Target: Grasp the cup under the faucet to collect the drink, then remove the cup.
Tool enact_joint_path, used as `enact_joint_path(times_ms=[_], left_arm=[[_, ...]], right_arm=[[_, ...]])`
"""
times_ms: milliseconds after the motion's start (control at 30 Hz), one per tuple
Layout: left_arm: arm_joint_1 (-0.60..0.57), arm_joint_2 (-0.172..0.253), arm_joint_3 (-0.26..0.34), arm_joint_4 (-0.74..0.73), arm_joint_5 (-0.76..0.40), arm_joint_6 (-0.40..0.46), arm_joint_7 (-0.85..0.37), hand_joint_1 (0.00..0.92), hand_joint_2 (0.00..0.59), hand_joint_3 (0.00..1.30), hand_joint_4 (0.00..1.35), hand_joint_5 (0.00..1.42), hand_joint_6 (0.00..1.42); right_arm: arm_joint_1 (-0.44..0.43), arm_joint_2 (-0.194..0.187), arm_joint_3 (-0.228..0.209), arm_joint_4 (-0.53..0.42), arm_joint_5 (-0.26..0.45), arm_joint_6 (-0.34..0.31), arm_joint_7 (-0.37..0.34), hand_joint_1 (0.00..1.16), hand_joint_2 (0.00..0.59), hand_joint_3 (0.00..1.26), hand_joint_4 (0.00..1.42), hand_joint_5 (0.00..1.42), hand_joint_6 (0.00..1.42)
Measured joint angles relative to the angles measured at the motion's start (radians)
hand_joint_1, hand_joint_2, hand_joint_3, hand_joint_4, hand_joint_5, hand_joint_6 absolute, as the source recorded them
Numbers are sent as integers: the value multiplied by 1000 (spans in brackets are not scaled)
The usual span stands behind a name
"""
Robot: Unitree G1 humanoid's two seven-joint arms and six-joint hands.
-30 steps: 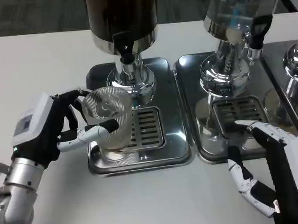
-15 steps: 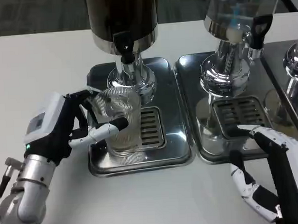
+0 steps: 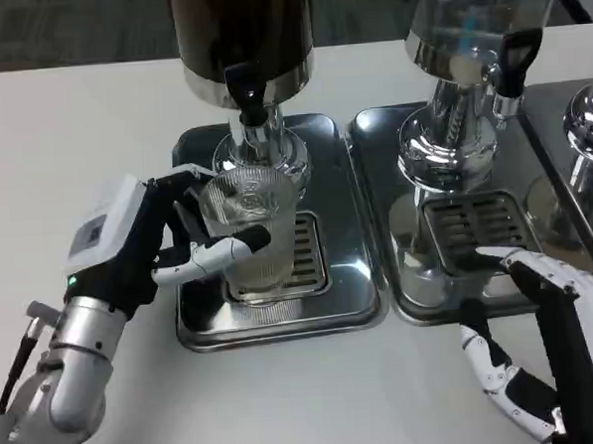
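Note:
A clear ribbed cup (image 3: 254, 224) stands over the grille of the left steel drip tray (image 3: 341, 279), just below the black faucet (image 3: 248, 97) of the dark drink dispenser (image 3: 243, 31). My left hand (image 3: 144, 252) grips the cup from its left side, with one finger wrapped across the cup's front. I cannot tell whether any drink is in the cup. Near the table's front right, my right hand (image 3: 547, 353) hovers with its fingers spread, holding nothing.
A second dispenser with a clear tank (image 3: 470, 19) stands on its own drip tray (image 3: 404, 286) to the right. Part of a third chrome dispenser (image 3: 588, 137) shows at the far right edge. White table (image 3: 63, 135) lies to the left and in front.
My left hand has carried the cup to the right and back, from the tray's left part to a spot under the faucet. The right hand has barely moved.

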Motion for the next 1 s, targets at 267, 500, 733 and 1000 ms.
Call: enact_joint_path(times_ms=[267, 500, 733, 1000], left_arm=[[-15, -7, -2, 5, 0, 14, -29, 339, 56, 567, 740, 1017, 1311], [-27, -8, -1, 11, -11, 23, -71, 211, 47, 473, 703, 999, 1237], [-27, -8, -1, 12, -32, 35, -94, 150, 37, 423, 680, 964, 1201], [-27, -6, 0, 12, -40, 43, -105, 116, 34, 390, 661, 947, 1184]], right_arm=[[16, 3, 0, -6, -3, 2, 0, 563, 469, 433, 352, 330, 307], [19, 3, -1, -6, -3, 5, 0, 562, 468, 433, 352, 330, 307], [14, 3, 0, -6, -2, 5, 1, 560, 469, 433, 352, 333, 316], [8, 3, 1, -5, 1, 5, 2, 568, 460, 438, 361, 340, 321]])
